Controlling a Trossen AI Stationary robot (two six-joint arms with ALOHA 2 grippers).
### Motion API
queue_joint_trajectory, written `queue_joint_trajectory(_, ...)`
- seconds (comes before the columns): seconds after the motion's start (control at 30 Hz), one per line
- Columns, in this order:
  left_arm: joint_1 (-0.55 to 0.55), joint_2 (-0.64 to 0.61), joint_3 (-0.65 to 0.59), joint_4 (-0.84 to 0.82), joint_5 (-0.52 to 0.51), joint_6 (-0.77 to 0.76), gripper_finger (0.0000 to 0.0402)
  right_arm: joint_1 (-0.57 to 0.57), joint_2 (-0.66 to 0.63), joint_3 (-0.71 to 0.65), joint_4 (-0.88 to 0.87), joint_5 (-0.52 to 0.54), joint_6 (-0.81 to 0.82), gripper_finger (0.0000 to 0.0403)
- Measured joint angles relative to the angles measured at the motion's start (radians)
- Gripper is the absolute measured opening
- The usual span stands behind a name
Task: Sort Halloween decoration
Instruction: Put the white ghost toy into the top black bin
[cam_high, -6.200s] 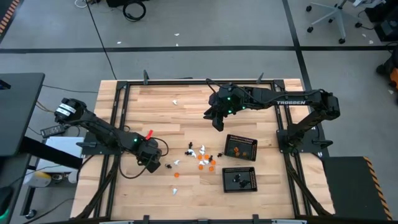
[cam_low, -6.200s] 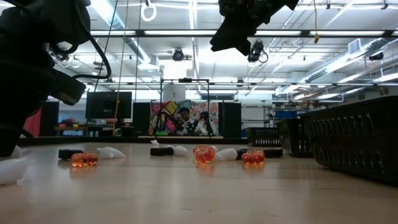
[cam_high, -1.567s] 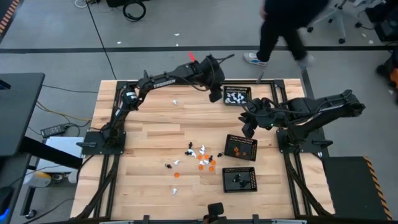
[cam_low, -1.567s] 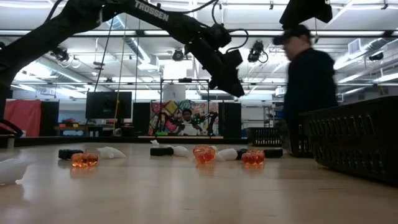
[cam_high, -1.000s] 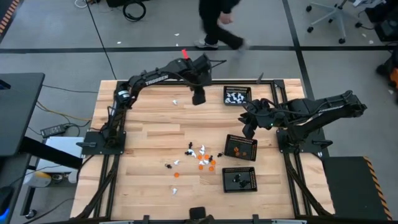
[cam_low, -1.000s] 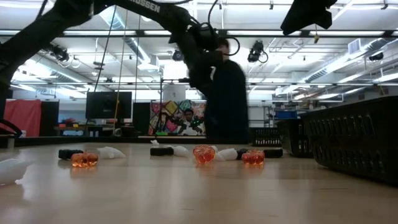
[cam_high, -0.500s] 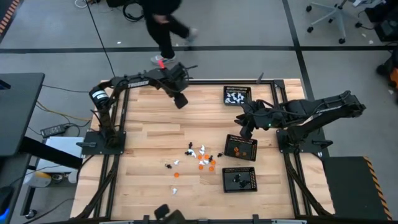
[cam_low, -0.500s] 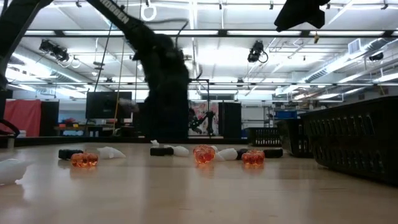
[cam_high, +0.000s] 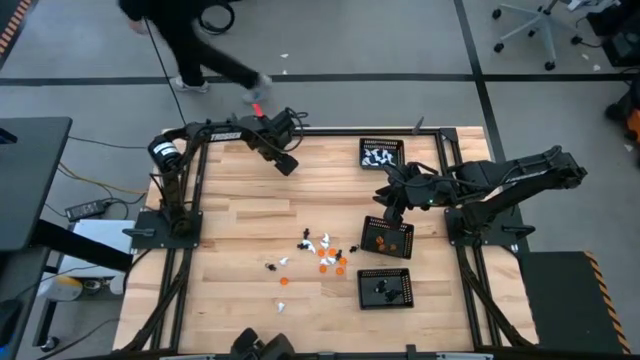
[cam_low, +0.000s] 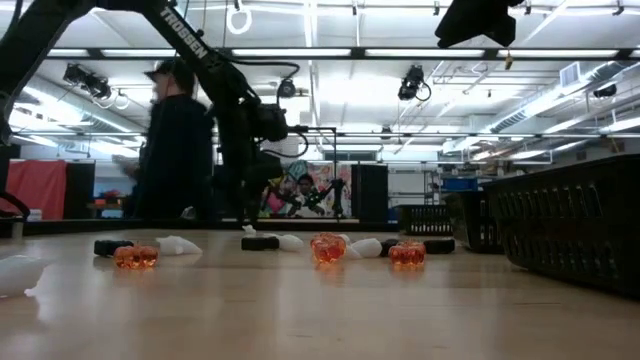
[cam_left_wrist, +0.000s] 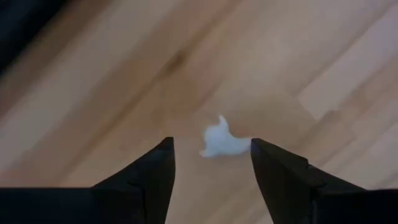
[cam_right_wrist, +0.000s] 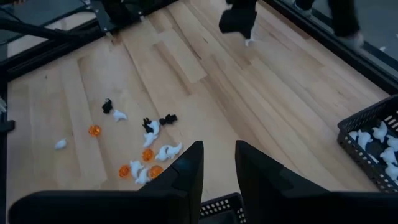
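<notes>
The Halloween decoration is mostly a loose cluster of tiny white, orange and black figures (cam_high: 322, 255) lying mid-table. One white figure (cam_left_wrist: 221, 141) lies alone on the wood near the far edge. My left gripper (cam_left_wrist: 211, 145) is open just above it, a finger on either side; in the high view this gripper (cam_high: 286, 161) is near the far edge, just left of centre. My right gripper (cam_high: 391, 207) hovers over the far edge of the tray holding orange figures (cam_high: 388, 237). Its fingers (cam_right_wrist: 219, 163) stand a little apart with nothing between them.
A tray of white figures (cam_high: 381, 153) sits at the far edge and a tray of black figures (cam_high: 386, 288) nearer the front right. More stray figures (cam_high: 281, 281) lie toward the front left. A person (cam_high: 185, 45) walks past beyond the table's far edge.
My left gripper has swung from beside the white-figure tray toward the table's left along the far edge and come down over the lone white figure. The person has walked leftward behind the table.
</notes>
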Motion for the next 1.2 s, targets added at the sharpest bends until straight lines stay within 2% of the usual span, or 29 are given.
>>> queue_joint_trajectory(0.23, -0.006, 0.049, 0.0, 0.006, 0.013, -0.1, 0.022, 0.0, 0.0, 0.0, 0.012, 0.003, -0.001, 0.0098)
queue_joint_trajectory(0.6, -0.01, 0.064, 0.002, 0.047, 0.016, -0.132, 0.0217, 0.003, 0.0, 0.0, 0.012, 0.001, 0.021, 0.0098)
queue_joint_trajectory(0.97, -0.032, 0.066, 0.003, 0.051, 0.031, -0.085, 0.0146, 0.002, 0.0, 0.0, 0.012, 0.006, -0.003, 0.0098)
queue_joint_trajectory(1.2, -0.032, 0.067, 0.003, 0.051, 0.032, -0.065, 0.0114, 0.002, 0.0, 0.0, 0.012, 0.003, -0.003, 0.0098)
